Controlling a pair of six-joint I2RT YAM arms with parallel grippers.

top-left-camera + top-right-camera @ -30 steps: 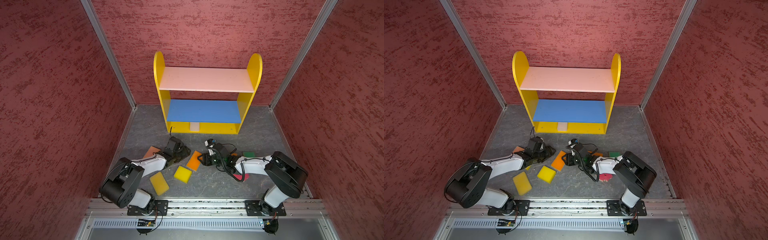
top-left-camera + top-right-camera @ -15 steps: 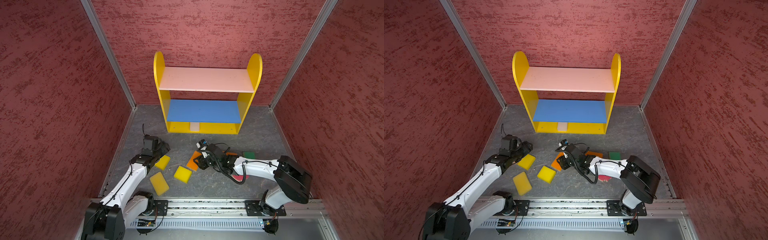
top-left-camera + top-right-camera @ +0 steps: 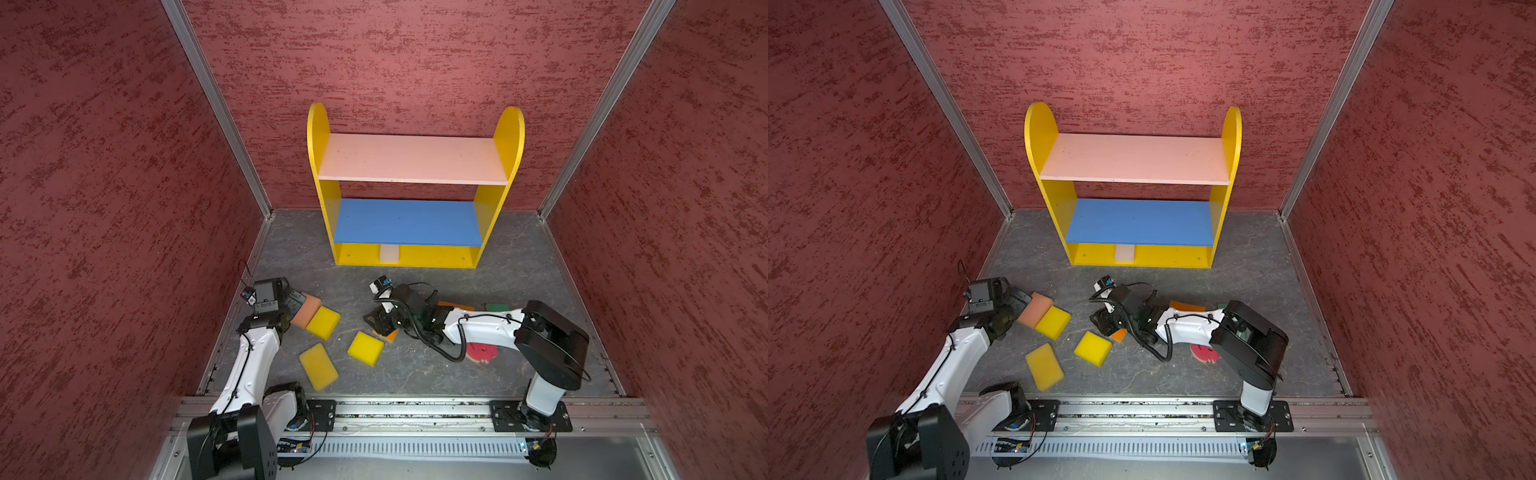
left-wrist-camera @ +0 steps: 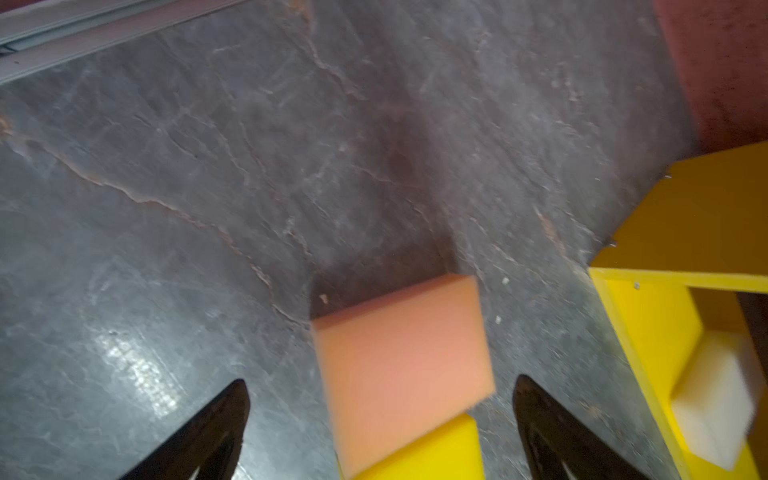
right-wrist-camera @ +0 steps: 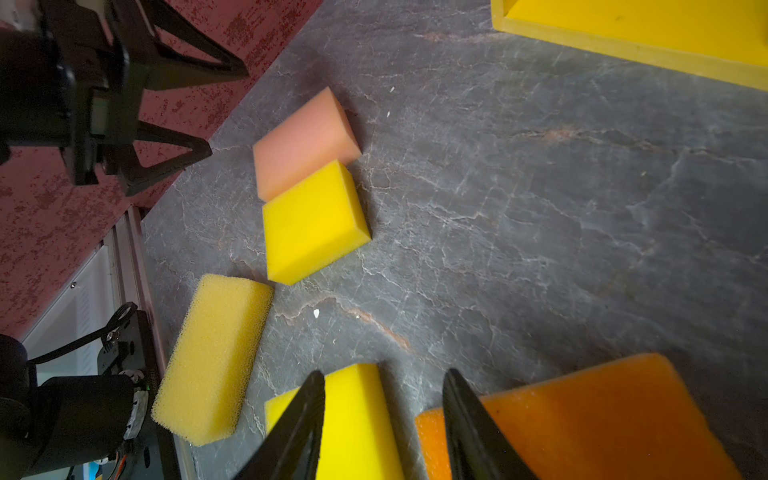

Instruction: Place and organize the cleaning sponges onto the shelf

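Peach sponge (image 5: 305, 143) abuts smooth yellow sponge (image 5: 313, 222); left hand (image 4: 381, 380) and right hand (image 5: 384, 373) gape empty.

Nothing written can be read on the shelf (image 3: 328, 208), the cleaning sponges (image 3: 365, 349) or anywhere else.

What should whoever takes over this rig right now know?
Left gripper: open, empty, peach sponge ahead of it on the floor.
Right gripper: open, empty, over the gap between a yellow sponge and an orange sponge.
Done: cream sponge on the shelf, bottom board.
Left: eight sponges on the floor, among them the green sponge and round pink sponge.
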